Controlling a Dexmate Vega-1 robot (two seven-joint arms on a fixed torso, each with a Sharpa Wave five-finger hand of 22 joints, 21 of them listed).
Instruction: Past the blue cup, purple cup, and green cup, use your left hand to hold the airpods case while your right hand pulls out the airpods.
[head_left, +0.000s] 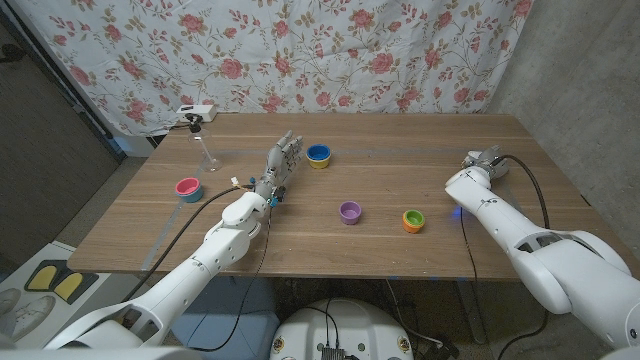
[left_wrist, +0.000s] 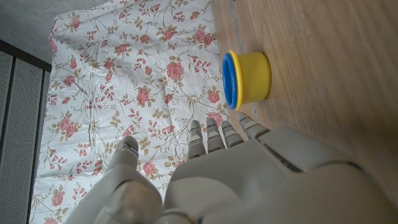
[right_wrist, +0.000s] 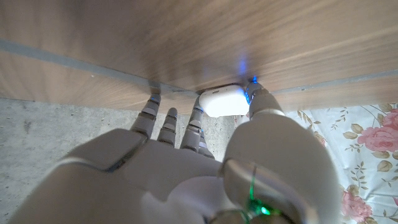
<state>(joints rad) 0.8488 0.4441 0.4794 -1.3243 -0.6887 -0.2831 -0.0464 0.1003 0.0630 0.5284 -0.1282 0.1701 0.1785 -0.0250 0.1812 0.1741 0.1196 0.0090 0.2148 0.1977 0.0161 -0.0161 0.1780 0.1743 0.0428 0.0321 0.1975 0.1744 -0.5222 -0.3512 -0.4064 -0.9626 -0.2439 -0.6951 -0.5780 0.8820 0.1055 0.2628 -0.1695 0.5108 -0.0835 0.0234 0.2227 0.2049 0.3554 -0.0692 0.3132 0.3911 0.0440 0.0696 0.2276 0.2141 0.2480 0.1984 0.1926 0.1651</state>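
Right hand at the case, left hand waiting
Our right fingers touch the white case without gripping it; our left hand, fingers spread, holds nothing just beside the blue cup

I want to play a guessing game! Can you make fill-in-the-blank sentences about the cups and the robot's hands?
1. The left hand reaches up beside the ____ cup.
2. The purple cup stands between the pink cup and the ____ cup.
3. The right hand's fingers touch a small ____ airpods case.

Missing words: blue; green; white
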